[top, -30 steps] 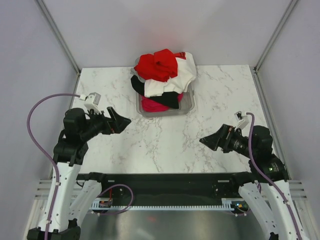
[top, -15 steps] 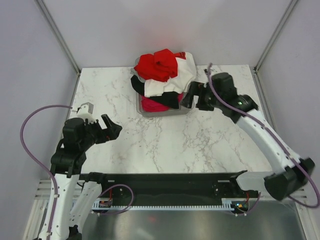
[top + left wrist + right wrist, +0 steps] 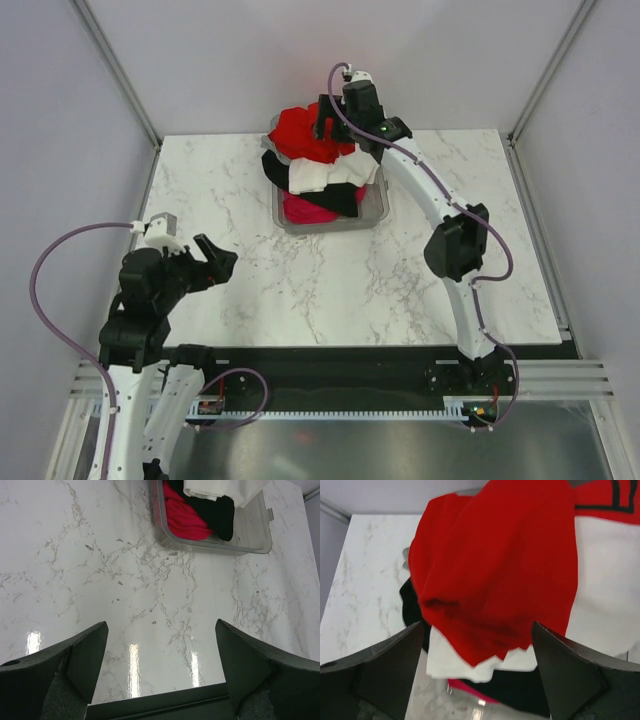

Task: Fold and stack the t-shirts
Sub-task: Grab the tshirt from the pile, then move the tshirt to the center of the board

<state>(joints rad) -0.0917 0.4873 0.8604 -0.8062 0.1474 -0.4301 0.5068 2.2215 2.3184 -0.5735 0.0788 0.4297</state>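
Pink t-shirt point(image 3: 305, 210) mostly buried, far rim of tray point(image 3: 330, 227) hidden, mark on white t-shirt point(image 3: 605, 590) cut off, perhaps a logo

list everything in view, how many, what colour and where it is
red t-shirt: 1, bright red, top of the pile in the tray
white t-shirt: 1, white with a red mark, under the red one
black t-shirt: 1, black, lower in the pile
pink t-shirt: 1, magenta-pink, bottom of the tray
tray: 1, grey, far middle of the table
table: 1, white marble
left gripper: 1, black, fingers open, over the table, near left
right gripper: 1, black, fingers open, above the red t-shirt
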